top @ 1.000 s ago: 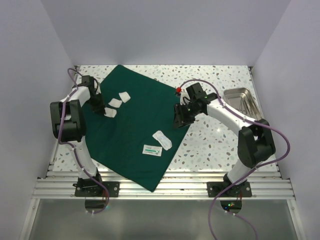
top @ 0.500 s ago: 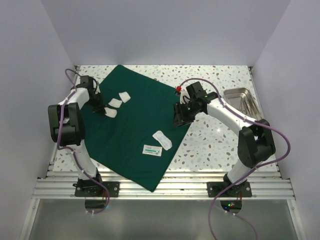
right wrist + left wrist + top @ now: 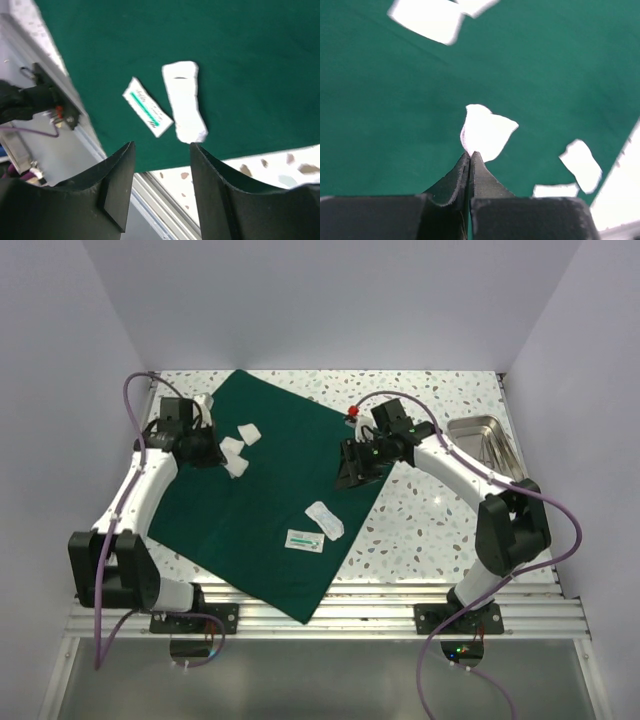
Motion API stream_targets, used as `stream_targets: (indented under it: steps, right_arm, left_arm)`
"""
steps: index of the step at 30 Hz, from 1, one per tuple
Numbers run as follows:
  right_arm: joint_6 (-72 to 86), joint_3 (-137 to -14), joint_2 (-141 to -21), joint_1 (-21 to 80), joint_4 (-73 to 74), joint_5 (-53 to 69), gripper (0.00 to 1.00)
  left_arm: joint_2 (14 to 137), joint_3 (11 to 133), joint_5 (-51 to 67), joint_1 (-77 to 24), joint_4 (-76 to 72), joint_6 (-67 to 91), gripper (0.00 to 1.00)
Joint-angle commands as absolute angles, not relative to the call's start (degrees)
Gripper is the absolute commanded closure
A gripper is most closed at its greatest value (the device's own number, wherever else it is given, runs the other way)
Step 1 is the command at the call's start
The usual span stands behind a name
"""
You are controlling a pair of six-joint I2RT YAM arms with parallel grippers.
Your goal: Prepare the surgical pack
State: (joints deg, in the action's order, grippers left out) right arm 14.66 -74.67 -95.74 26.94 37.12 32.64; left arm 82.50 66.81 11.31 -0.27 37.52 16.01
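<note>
Speckled terrazzo tabletop (image 3: 425, 525), pale walls on three sides; I log the contents as follows.

Item one, surgical drape (image 3: 260, 510): dark green matte cloth, spread flat as a broad sheet and turned corner-on. It covers the left and middle of the table, and its near corner hangs over the aluminium rail (image 3: 360, 615).

On the drape, far left: white gauze squares (image 3: 248, 433), two lying flat close together.

On the drape, near right: a long white pouch (image 3: 325, 519) and, just beside it, a flat packet with a green stripe (image 3: 304, 540).

Left gripper (image 3: 470, 157): fingers pressed together, pinching a third gauze square (image 3: 487, 135) by its edge, just beside the other two.

Right gripper (image 3: 160, 150): jaws apart, nothing between them, hanging above the drape's right edge. I see the pouch and striped packet below it.

Off the cloth, far right: a steel tray (image 3: 475, 432), well apart from the drape.
</note>
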Motion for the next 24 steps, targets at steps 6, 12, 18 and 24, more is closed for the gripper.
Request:
stream_targets:
  steps: [6,12,18,24]
  right_arm:
    - [17.58,-79.27,-93.96,31.8,25.93,50.27,0.25]
    - [16.79,-79.98,-92.9,35.33,20.48,56.93,0.01]
    - [15.73,-81.03,-94.91,39.37,18.46,62.13,0.01]
    - [16.96,-82.61,-97.11,42.45,14.68,64.6,0.02]
  left_arm:
    - [62.25,58.54,20.82,-10.19,39.02,17.66,1.0]
    - [48.97,50.46,31.1,-12.3,39.37,19.69,1.0]
    - [41.14,50.19,38.31,-12.57,46.05,18.98,1.0]
    - [37.09,50.18,41.83,-12.57,49.13,20.13,1.0]
